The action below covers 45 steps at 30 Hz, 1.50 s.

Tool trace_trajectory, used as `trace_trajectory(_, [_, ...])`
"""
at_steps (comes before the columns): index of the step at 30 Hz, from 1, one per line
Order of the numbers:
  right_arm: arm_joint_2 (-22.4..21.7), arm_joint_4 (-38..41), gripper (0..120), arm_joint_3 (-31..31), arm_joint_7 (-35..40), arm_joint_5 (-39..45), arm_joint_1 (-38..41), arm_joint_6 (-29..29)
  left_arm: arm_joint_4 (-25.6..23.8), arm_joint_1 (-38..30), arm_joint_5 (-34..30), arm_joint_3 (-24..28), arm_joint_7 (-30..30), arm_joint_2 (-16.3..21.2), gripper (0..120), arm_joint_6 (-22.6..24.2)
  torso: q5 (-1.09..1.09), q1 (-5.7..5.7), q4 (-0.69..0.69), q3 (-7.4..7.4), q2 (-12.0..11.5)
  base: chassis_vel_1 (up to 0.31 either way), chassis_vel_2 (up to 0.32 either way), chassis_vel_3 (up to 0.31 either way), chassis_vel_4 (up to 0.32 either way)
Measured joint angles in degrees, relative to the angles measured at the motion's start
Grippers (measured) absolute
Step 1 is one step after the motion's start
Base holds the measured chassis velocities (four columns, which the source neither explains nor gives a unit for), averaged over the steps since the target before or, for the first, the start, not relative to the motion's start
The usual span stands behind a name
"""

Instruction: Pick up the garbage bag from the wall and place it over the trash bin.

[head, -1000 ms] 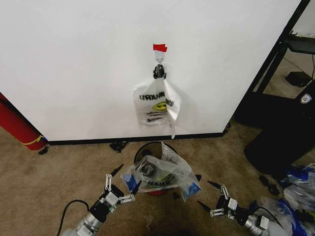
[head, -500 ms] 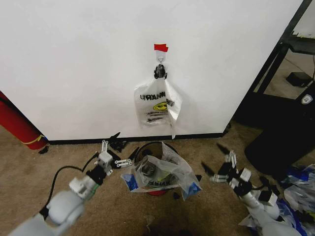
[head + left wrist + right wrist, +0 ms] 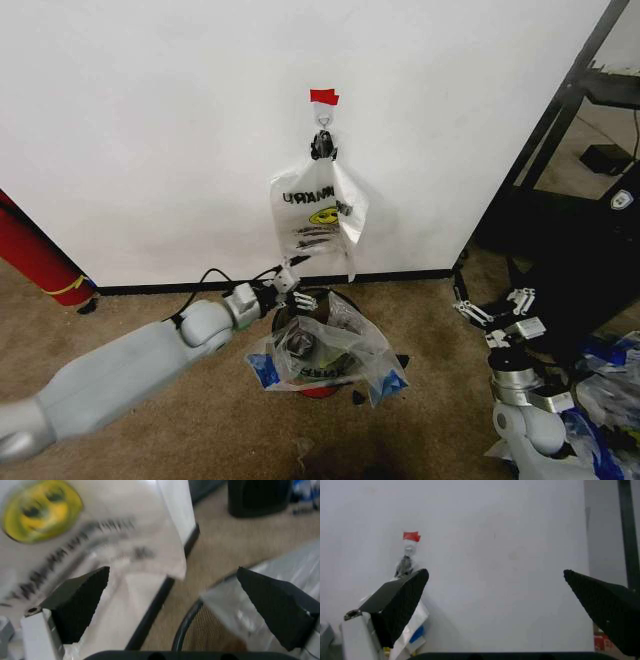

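Garbage bag (image 3: 318,215) hangs on the wall (image 3: 150,130) hook under red tape (image 3: 324,97). Your left tool (image 3: 291,283) sits spread just below the bag, above the trash bin (image 3: 318,345). Right tool (image 3: 497,307) spread, off right, well apart.
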Motion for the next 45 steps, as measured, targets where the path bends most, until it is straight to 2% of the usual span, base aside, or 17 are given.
trace_trajectory(2, [0.06, 0.02, 100, 0.26, 0.1, 0.01, -0.12, 0.0, 0.44, -1.0, 0.1, 0.74, 0.98, -0.19, 100, 1.38, 0.0, 0.0, 0.0, 0.0, 0.0, 0.0, 0.0, 0.0, 0.0])
trace_trajectory(6, [0.16, -0.29, 100, 0.65, 0.22, 0.1, -0.32, 0.02, 0.72, -4.4, 0.05, 3.27, 4.15, -0.22, 100, 7.28, 0.01, 0.0, 0.0, 0.0, 0.0, 0.0, 0.0, 0.0, 0.0])
trace_trajectory(17, [0.65, -1.17, 100, 0.02, 0.91, 0.24, -0.78, 0.06, 4.28, -8.15, 0.43, 5.86, 9.07, -1.7, 94, 14.41, 0.0, 0.0, -0.01, 0.0, 0.0, 0.0, 0.0, 0.0, 0.0])
trace_trajectory(22, [1.19, -1.17, 100, -0.51, 0.91, 0.21, -1.25, 0.13, 5.15, -8.44, 0.87, 6.48, 8.58, -2.78, 76, 18.27, -0.01, 0.0, -0.01, 0.0, 0.0, 0.0, 0.0, 0.0, 0.0])
trace_trajectory(23, [1.19, -1.17, 100, -0.51, 0.91, 0.21, -1.25, 0.13, 5.15, -8.44, 0.87, 6.48, 8.58, -2.78, 76, 18.27, -0.01, 0.0, -0.01, 0.0, 0.0, 0.0, 0.0, 0.0, 0.0])
trace_trajectory(29, [1.04, -1.31, 100, -0.71, 0.88, 0.16, -1.68, 0.14, 5.07, -7.78, 0.16, 6.38, 4.34, -3.96, 50, 23.79, -0.01, -0.01, -0.01, -0.01, 0.0, 0.0, 0.0, 0.0, 0.0])
trace_trajectory(31, [0.98, -1.37, 100, -0.73, 0.88, 0.16, -1.69, 0.14, 4.88, -7.71, -0.15, 6.33, 3.9, -3.99, 47, 24.34, 0.0, 0.0, -0.01, -0.01, 0.0, 0.0, 0.0, 0.0, 0.0])
trace_trajectory(38, [0.93, -2.38, 100, -1.31, 1.03, 0.03, -1.46, 0.14, 0.34, -6.72, -4.4, 4.61, 3.16, -2.92, 18, 29.96, 0.02, 0.0, 0.0, -0.01, 0.0, 0.0, 0.0, 0.0, 0.0])
trace_trajectory(39, [0.93, -2.38, 100, -1.31, 1.03, 0.03, -1.46, 0.14, 0.34, -6.72, -4.4, 4.61, 3.16, -2.92, 18, 29.96, 0.02, 0.0, 0.0, -0.01, 0.0, 0.0, 0.0, 0.0, 0.0])
trace_trajectory(45, [0.76, -2.83, 100, -1.85, 1.4, -0.03, -0.95, 0.14, -4.91, -3.78, -11.29, -0.22, -1.8, -1.18, 4, 38.89, -0.03, 0.0, -0.03, -0.01, 0.01, 0.0, 0.0, 0.0, 0.0])
